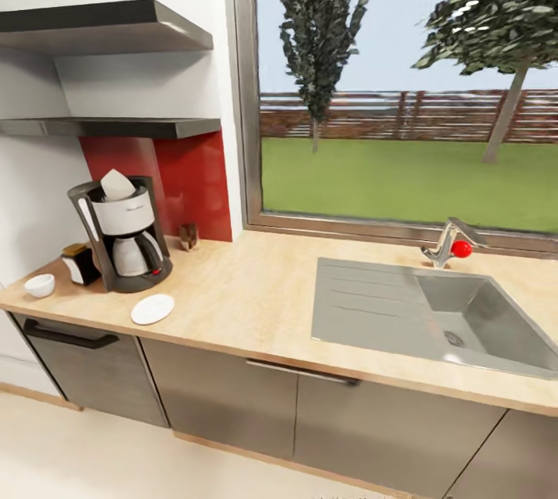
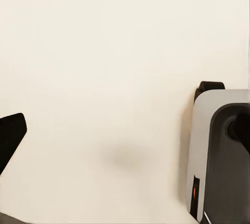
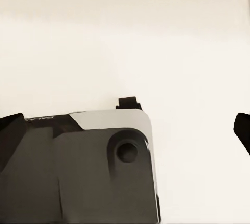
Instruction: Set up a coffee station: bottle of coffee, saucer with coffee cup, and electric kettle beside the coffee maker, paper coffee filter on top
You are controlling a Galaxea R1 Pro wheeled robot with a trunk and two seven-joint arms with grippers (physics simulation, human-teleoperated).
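Note:
The black and silver coffee maker [image 1: 122, 239] stands on the beige countertop [image 1: 248, 297] near its left end, with a white paper filter [image 1: 116, 184] in its top. The bottle of coffee [image 1: 80, 263], dark with a white label and orange-brown cap, stands just left of it. The white coffee cup [image 1: 39, 285] sits further left on the bare counter, and the empty white saucer [image 1: 153, 308] lies in front of the machine. The black kitchen shelf [image 1: 116, 127] carries nothing. The electric kettle is out of view. My left gripper [image 2: 125, 133] and right gripper [image 3: 126, 130] are open, hanging over cream floor.
A grey sink [image 1: 457, 321] with a red-knobbed tap [image 1: 452, 245] fills the counter's right part under a big window. A small brown object [image 1: 187, 235] stands by the red backsplash. A second black shelf [image 1: 108, 25] hangs higher. My own grey base [image 3: 94, 172] lies under the grippers.

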